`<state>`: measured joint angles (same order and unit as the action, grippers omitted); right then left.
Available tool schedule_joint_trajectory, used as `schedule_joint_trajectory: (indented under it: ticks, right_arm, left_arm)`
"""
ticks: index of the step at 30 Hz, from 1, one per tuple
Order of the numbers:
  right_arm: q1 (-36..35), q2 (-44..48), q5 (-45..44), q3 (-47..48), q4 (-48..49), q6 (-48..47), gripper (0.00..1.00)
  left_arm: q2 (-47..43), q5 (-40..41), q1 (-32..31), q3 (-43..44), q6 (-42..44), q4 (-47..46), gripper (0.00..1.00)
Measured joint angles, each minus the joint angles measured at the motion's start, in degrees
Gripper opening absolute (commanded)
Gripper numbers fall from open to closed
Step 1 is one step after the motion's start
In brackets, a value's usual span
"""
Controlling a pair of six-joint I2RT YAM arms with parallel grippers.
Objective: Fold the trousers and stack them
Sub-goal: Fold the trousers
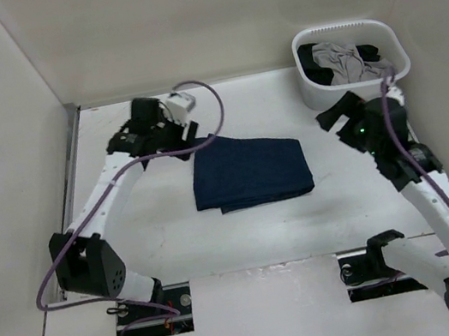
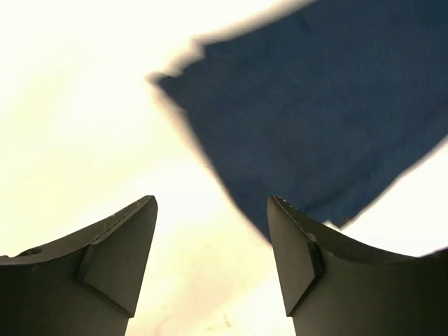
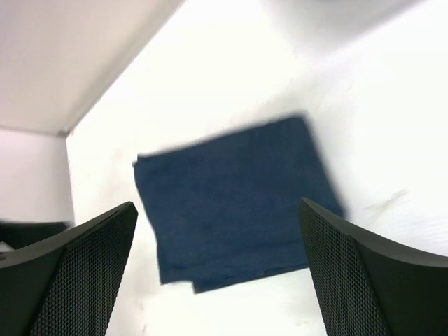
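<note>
From above, the dark navy-blue denim trousers (image 1: 250, 172) lay folded into a flat rectangle in the middle of the white table (image 1: 179, 254), one edge of a lower layer peeking out along the near side. The left gripper (image 1: 191, 142) sat right at the fold's far left corner; whether it touched the cloth could not be told from up there. The right gripper (image 1: 336, 119) hung off to the right of the trousers, apart from them, just near of the white plastic basket (image 1: 345, 30) at the far right. Inside that basket were a light grey garment (image 1: 341, 60) and a black garment (image 1: 371, 50), bunched together.

On to the left wrist camera: the left gripper (image 2: 211, 201) showed its dark fingers (image 2: 105, 259) parted, nothing between them. The trousers (image 2: 329, 105) filled the upper right, blurred, one corner pointing left over the bright table (image 2: 70, 105).

On the right wrist camera, the right gripper (image 3: 217, 205) stood with its mesh-faced fingers (image 3: 77, 273) spread very wide and empty. Beyond them the whole folded trousers (image 3: 238, 175) lay flat on the table (image 3: 378, 105), and the pale wall (image 3: 70, 56) ran along the upper left.
</note>
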<state>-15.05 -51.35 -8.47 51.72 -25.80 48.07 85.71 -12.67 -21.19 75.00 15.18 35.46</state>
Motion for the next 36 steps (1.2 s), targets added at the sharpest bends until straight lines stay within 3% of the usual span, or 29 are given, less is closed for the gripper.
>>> schedule_joint_trajectory:
  ticks: [4,9,13,36]
  right_arm:
    - [13.16,1.6,3.37,7.87,-10.82,-9.73,1.0]
    - [27.54,-0.85,5.35,9.51,-23.04,-14.84,1.0]
    - [32.28,1.25,5.84,9.53,-26.69,-17.55,1.0]
    - [30.34,5.49,6.97,10.38,-28.26,-23.21,1.0]
  left_arm:
    - [-5.05,0.37,11.13,5.46,-3.17,-0.09,0.66]
    - [-6.58,3.93,30.42,7.5,-6.91,-0.44,0.66]
    - [-6.45,6.08,38.82,7.43,-8.13,1.36,0.67]
    - [-11.13,6.38,36.04,3.72,-7.69,2.21,0.67]
